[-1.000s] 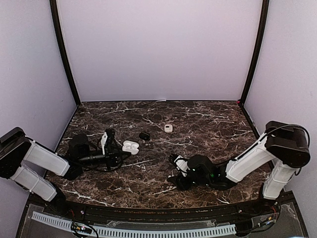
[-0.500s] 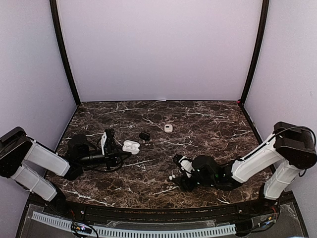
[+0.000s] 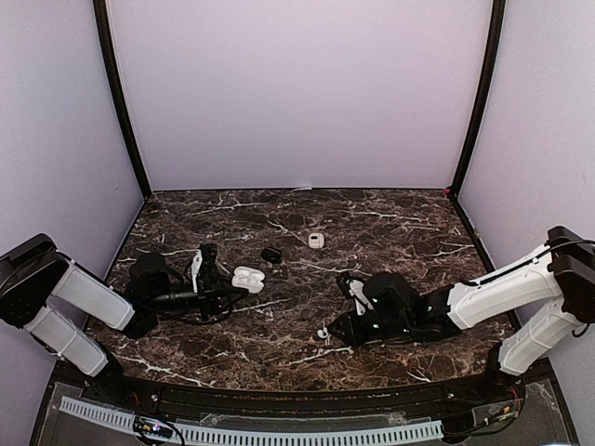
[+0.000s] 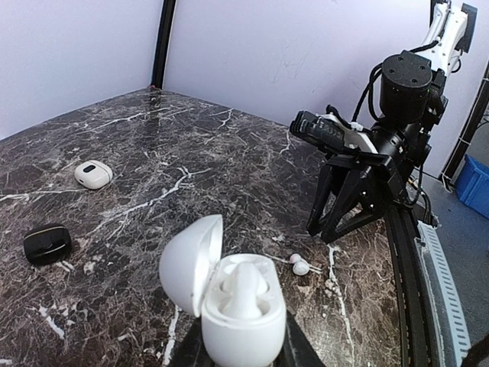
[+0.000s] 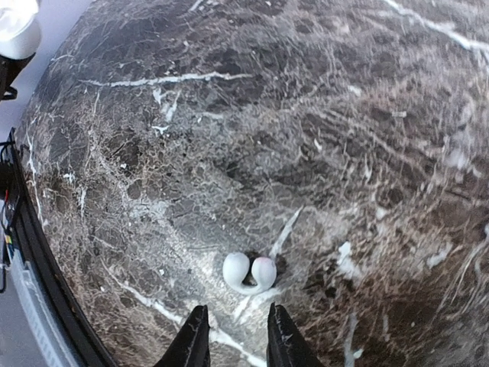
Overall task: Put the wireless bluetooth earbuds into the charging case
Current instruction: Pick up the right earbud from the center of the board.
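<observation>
Top view: left gripper (image 3: 232, 282) lies low over the marble table (image 3: 390, 218), fingers clenched on the open white charging case (image 3: 246, 277).
- Left wrist view: case upright and cavity up. Lid stands open toward 9 o'clock, with white moulded seats inside. Only dark finger edges show at the case's base.

Wireless bluetooth earbuds (image 5: 249, 273): lying on the table, not in the case.
- Right wrist view: two glossy white lobes side by side, joined or touching along a curved lower edge. I cannot tell whether this is one piece or two.
- The long axis runs 9 to 3 o'clock. The U shape opens toward 12 o'clock.
- Top view: a tiny white speck. It sits at about 4 o'clock from the case and well apart from it, toward the near edge of the table.

Right gripper (image 5: 235, 344): fingers released, a narrow gap between the tips and nothing in it.
- Right wrist view: tips just short of the earbuds, which sit at 12 o'clock from them. No contact seen.
- Top view: earbuds lie just beside the tips, at about 8 o'clock.

Other items, top view:
- Small black closed case (image 3: 271, 254), near the open case at about 1 o'clock from it.
- Small white closed case (image 3: 317, 240), further toward 2 o'clock and apart from both.
</observation>
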Tool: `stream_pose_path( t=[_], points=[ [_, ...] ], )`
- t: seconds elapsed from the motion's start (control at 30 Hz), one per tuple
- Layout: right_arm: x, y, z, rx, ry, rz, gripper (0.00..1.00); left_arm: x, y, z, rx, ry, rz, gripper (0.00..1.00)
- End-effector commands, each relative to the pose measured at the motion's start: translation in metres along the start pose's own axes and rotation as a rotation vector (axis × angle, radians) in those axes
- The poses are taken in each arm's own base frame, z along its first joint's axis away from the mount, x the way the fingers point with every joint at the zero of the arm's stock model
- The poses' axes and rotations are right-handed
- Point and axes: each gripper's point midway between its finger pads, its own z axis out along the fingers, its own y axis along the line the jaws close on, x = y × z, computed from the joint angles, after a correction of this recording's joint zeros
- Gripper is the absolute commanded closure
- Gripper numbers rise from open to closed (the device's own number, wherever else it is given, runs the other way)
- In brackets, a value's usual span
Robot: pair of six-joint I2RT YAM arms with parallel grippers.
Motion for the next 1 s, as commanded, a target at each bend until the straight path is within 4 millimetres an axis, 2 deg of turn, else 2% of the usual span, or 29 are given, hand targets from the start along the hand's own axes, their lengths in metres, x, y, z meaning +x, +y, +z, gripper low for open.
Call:
stream_pose_path(
  t=[0.0,0.2,0.23,0.3,0.43,0.97],
  points=[
    [0.019,-0.001,-0.007,0.048,0.151,0.243,0.74,-0.012,-0.006,0.001,0.030,-0.041,0.034,0.87],
    [0.015,-0.012,0.001,0.161,0.174,0.295,0.77,-0.012,-0.006,0.000,0.029,-0.039,0.032,0.87],
    [0.014,-0.016,0.003,0.192,0.175,0.304,0.79,-0.010,-0.015,0.003,0.053,-0.033,0.036,0.87],
    [0.013,-0.016,0.007,0.220,0.192,0.315,0.81,-0.010,-0.015,0.004,0.052,-0.030,0.036,0.87],
    [0.017,-0.015,0.020,0.233,0.233,0.322,0.82,-0.010,-0.014,0.005,0.049,-0.021,0.036,0.87],
    [0.015,-0.010,0.036,0.205,0.236,0.324,0.81,-0.011,-0.017,0.004,0.056,-0.020,0.040,0.87]
  ],
)
